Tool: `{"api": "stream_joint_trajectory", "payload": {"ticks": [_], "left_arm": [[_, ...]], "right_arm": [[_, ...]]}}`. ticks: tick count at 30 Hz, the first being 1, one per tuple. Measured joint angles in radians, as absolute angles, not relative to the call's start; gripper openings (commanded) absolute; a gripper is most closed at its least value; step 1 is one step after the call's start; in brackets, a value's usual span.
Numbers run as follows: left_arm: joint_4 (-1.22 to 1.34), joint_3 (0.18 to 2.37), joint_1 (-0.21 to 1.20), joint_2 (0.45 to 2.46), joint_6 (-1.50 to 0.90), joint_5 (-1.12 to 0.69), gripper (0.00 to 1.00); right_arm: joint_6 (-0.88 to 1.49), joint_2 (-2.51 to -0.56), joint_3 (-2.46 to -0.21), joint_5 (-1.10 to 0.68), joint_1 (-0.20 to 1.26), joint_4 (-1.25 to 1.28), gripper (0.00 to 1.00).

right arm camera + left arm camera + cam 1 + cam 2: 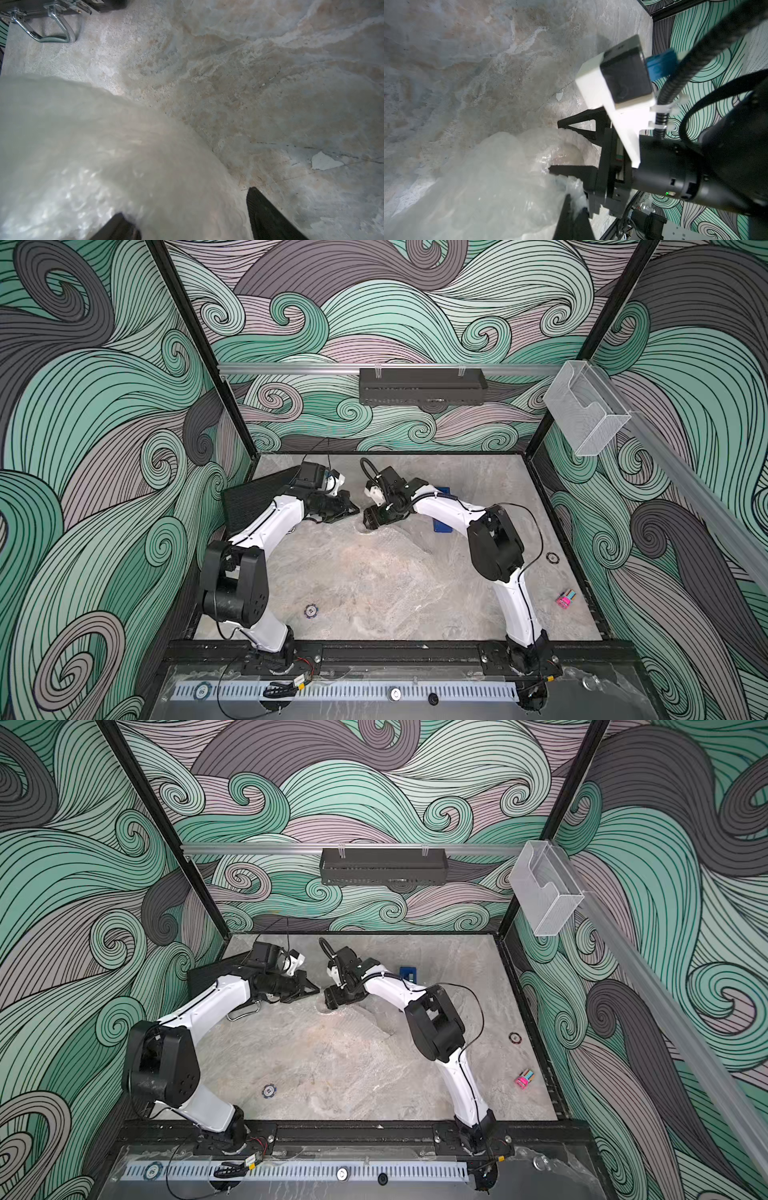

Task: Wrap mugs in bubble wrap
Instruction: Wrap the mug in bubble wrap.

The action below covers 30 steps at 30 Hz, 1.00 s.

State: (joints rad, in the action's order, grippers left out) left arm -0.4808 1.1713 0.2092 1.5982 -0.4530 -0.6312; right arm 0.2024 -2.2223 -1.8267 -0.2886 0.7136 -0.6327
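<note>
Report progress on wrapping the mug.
Done: the clear bubble wrap sheet is draped over the pale pink ceramic mug. In hand: left gripper shut on the wrap's edge; open right gripper straddles the covered mug. Left: rolling it up; most of the sheet lies flat.

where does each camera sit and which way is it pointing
Top views: high at the front, looking down toward the back wall; left arm and right arm whole.
Left wrist: on the left arm, facing the wrap and right claw; own fingers at the edge.
Right wrist: on the right arm, facing wrap and table; both own fingers show.
Shared: both wrist views show the wrap.
</note>
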Motion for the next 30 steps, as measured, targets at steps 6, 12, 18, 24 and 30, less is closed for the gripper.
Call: {"api": "stream_joint_trajectory", "payload": {"ticks": [6, 12, 18, 24, 30], "left_arm": [[-0.425, 1.124, 0.272, 1.598, -0.484, -0.563, 0.0], [-0.409, 1.123, 0.318, 1.602, -0.492, -0.478, 0.0], [-0.403, 1.122, 0.338, 1.629, -0.499, -0.422, 0.0], [-0.394, 1.122, 0.356, 1.659, -0.505, -0.379, 0.0], [-0.389, 1.122, 0.363, 1.661, -0.506, -0.358, 0.0]], "right_arm": [[0.222, -2.222, -1.827, -0.292, 0.713, -0.635, 0.75], [0.255, -2.222, -1.827, -0.299, 0.701, -0.638, 0.74], [0.298, -2.22, -1.827, -0.303, 0.7, -0.636, 0.74], [0.353, -2.206, -1.827, -0.303, 0.692, -0.648, 0.72], [0.403, -2.157, -1.826, -0.302, 0.68, -0.654, 0.72]]}}
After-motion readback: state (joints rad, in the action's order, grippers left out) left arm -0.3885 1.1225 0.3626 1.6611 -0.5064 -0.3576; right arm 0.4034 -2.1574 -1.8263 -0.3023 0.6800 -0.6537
